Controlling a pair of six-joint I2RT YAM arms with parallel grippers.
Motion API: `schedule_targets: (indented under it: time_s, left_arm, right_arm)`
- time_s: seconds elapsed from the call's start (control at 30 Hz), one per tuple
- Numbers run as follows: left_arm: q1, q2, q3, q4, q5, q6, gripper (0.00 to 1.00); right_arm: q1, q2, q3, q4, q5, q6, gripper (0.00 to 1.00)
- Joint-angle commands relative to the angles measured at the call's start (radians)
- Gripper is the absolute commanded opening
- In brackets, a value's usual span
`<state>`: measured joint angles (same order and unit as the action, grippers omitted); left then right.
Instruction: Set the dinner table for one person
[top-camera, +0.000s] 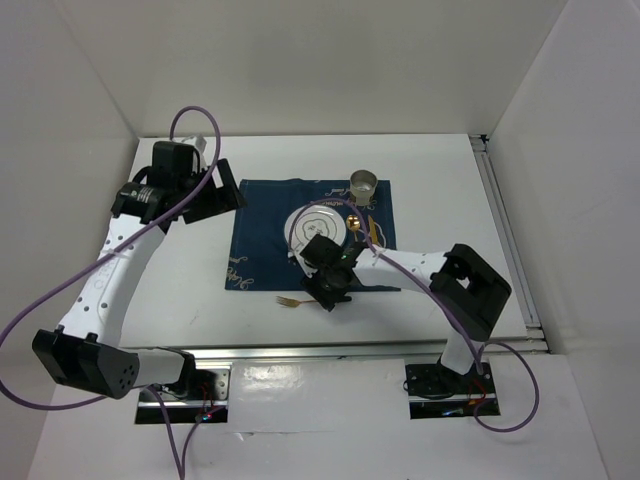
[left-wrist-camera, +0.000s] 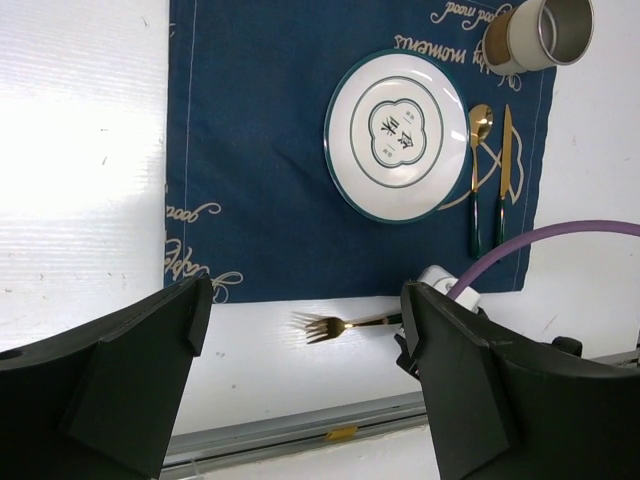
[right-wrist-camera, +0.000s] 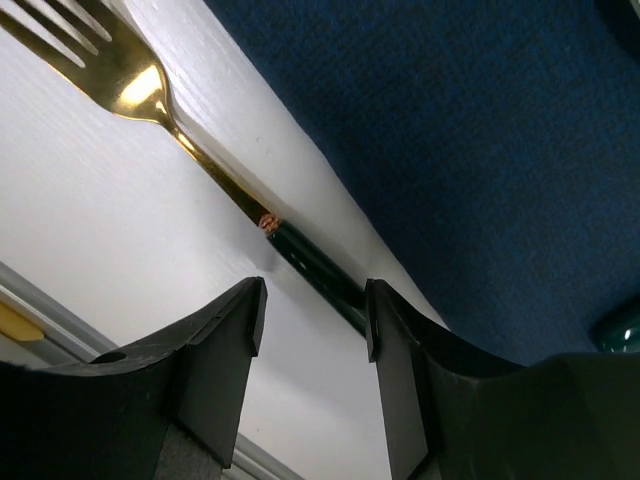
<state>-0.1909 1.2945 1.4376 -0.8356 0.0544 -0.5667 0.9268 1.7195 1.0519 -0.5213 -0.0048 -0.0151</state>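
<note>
Right wrist view looks down at the fork from very close. The fork lies flat on the white dinner table, just beside the near edge of the blue mat. Its gold prongs point to the robot's left and its dark green handle runs off to the right, so the fork lies along the mat's edge.

The right pincer is open and low. One finger stands on each side of the green handle, and the handle passes across the gap between them. I can see bare table between the handle and one finger, so I think it is not squeezing yet. The fingers sit across the fork's long way, and that is good for a pinch.

From the top view the right pincer is right over the fork. The left pincer is open too, holds nothing, and is well apart, by the far left side of the mat. So the right arm is the near one.

The plate, spoon, knife and cup are on the mat already. I think the fork is the last thing to place, most likely beside the plate
</note>
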Motion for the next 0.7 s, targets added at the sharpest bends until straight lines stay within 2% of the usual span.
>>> schedule_targets:
  time_s: [0.0,0.1,0.23,0.33,0.4,0.43,0.5,0.53,0.67]
  left_arm:
    - [0.01,-0.009,0.014,0.007,0.025,0.031,0.95]
    - [0.01,0.0,0.014,0.007,0.025,0.031,0.95]
    - [0.01,0.0,0.014,0.007,0.035,0.031,0.95]
    - [0.01,0.0,0.014,0.007,0.035,0.031,0.95]
    - [0.01,0.0,0.014,0.007,0.035,0.031,0.95]
    - [0.01,0.0,0.014,0.007,0.035,0.031,0.95]
    - [0.01,0.0,0.024,0.007,0.024,0.031,0.95]
    - [0.021,0.0,0.036,0.007,0.024,0.031,0.95]
    - [0.039,0.0,0.115,-0.014,0.012,0.042,0.95]
  right_arm:
    - [0.006,0.031,-0.026,0.067,-0.014,-0.022,0.56]
    - [0.006,0.031,-0.044,0.067,-0.023,-0.022,0.5]
    - [0.055,0.026,-0.055,0.067,0.018,-0.013,0.5]
    - [0.055,-0.004,-0.055,0.067,0.0,-0.013,0.45]
    - [0.055,-0.005,-0.055,0.067,-0.012,-0.013,0.37]
    - [0.066,-0.005,-0.055,0.058,-0.012,-0.013,0.25]
    - [0.095,0.005,-0.055,0.049,0.003,-0.013,0.14]
    - [0.109,0.005,-0.044,0.037,0.017,-0.013,0.0]
    - [0.161,-0.044,-0.01,-0.003,0.052,-0.013,0.0]
